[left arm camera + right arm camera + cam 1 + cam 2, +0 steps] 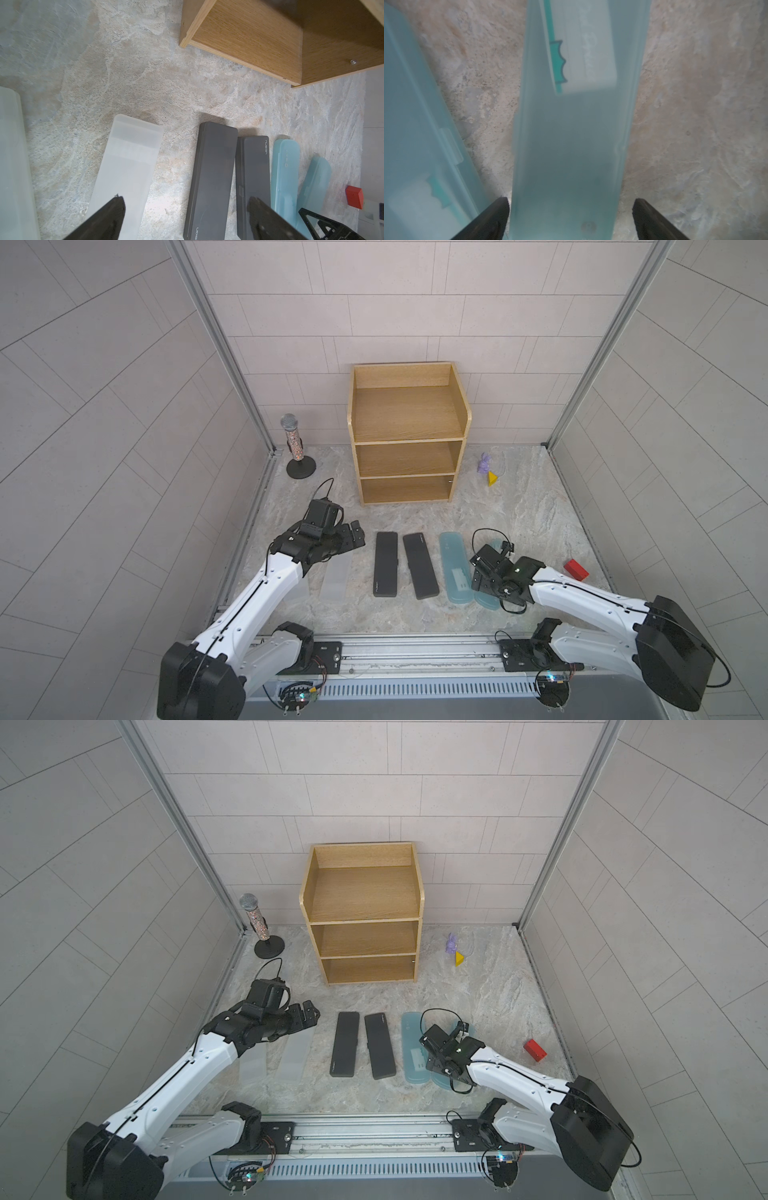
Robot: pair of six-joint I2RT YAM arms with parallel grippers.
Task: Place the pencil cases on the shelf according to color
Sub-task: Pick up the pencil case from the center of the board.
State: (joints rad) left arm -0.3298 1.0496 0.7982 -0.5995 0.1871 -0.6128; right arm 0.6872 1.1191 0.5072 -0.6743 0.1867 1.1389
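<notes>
The wooden shelf (407, 423) stands at the back with all three tiers bare. Six pencil cases lie in a row in front of it: two frosted (336, 576) (301, 593), two black (385, 564) (419, 566), two light blue (455, 568) (488, 599). My left gripper (353, 537) hovers open over the far ends of the frosted cases, holding nothing; in its wrist view its jaws span a frosted case (128, 166) and both black ones (214, 172). My right gripper (571, 204) is open and straddles the rightmost blue case (575, 124), with gaps on both sides.
A toy microphone on a stand (295, 443) is left of the shelf. A purple figure (484, 463) and a yellow wedge (492, 478) lie to its right. A red block (575, 569) sits near the right wall. The arms' rail (415, 649) runs along the front.
</notes>
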